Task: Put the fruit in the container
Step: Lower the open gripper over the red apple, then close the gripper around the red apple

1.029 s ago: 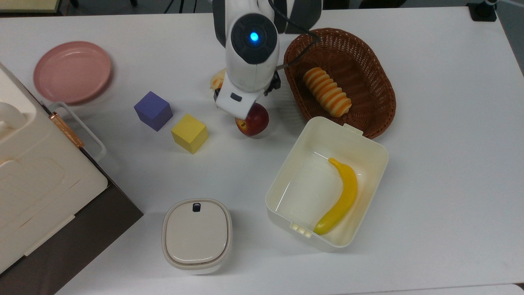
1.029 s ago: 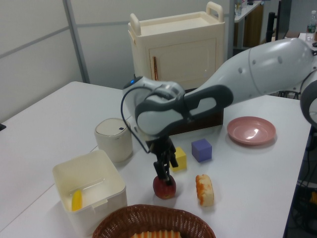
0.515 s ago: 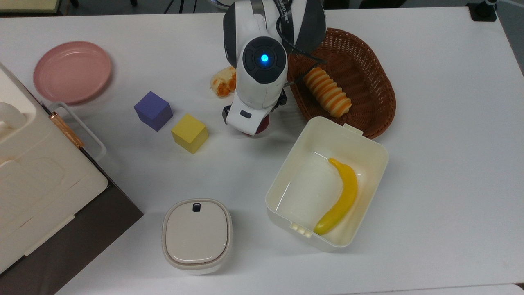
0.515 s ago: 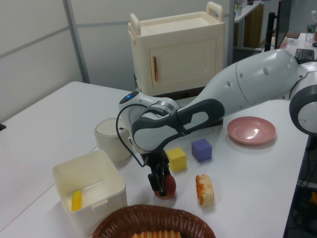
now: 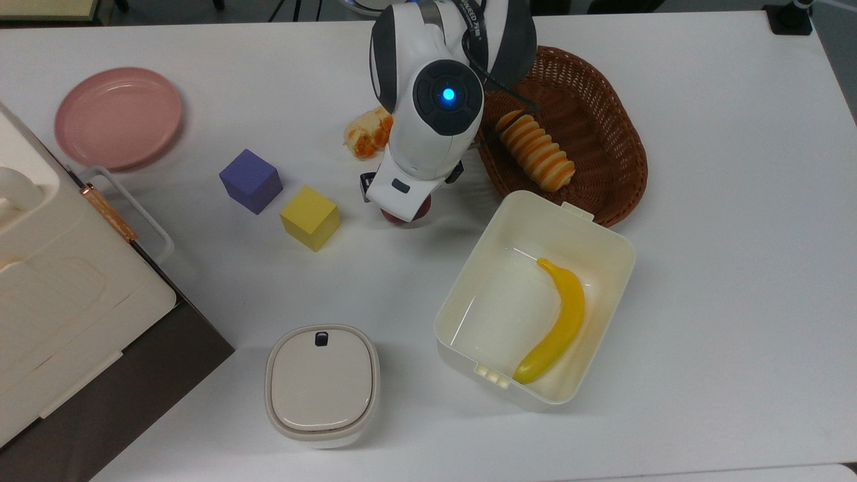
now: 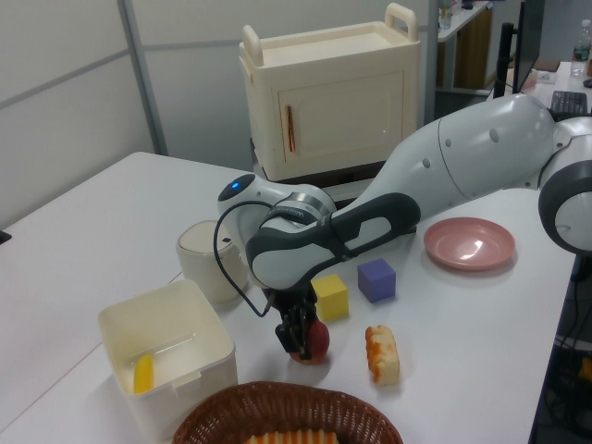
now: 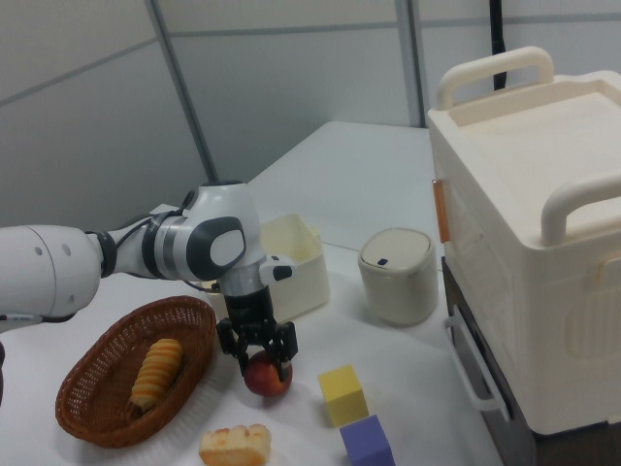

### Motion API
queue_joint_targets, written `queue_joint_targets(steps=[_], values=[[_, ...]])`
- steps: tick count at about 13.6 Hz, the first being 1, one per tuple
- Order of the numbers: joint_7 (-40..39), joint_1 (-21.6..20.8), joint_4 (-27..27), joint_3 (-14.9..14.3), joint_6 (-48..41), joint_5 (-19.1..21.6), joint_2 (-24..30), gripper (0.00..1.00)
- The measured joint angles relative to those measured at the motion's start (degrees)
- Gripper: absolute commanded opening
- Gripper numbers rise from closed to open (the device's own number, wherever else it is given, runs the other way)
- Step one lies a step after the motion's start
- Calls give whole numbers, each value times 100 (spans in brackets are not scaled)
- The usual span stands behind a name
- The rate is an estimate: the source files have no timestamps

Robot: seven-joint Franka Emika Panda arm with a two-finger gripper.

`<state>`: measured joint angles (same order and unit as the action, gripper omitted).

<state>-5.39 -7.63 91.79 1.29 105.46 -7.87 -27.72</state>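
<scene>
Gripper (image 7: 258,352) down over the apple (image 7: 266,376), fingers straddling it on either side, closed on it; apple sits on the table (image 5: 723,281), just beside the yellow cube (image 5: 310,217). Cream tub (image 5: 606,235) stands open near the apple, apart from it, holding one banana (image 5: 557,323) along the wall on the top view's right. Wicker basket (image 5: 602,114) touches the tub's far corner, holds a ridged orange-striped roll (image 5: 535,149). Small lidded white box (image 5: 322,384) closed.
</scene>
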Motion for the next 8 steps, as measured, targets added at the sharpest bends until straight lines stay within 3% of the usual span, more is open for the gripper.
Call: queue_joint_targets(steps=[8], values=[[166,13,-643,-38,54,-2,734,68]])
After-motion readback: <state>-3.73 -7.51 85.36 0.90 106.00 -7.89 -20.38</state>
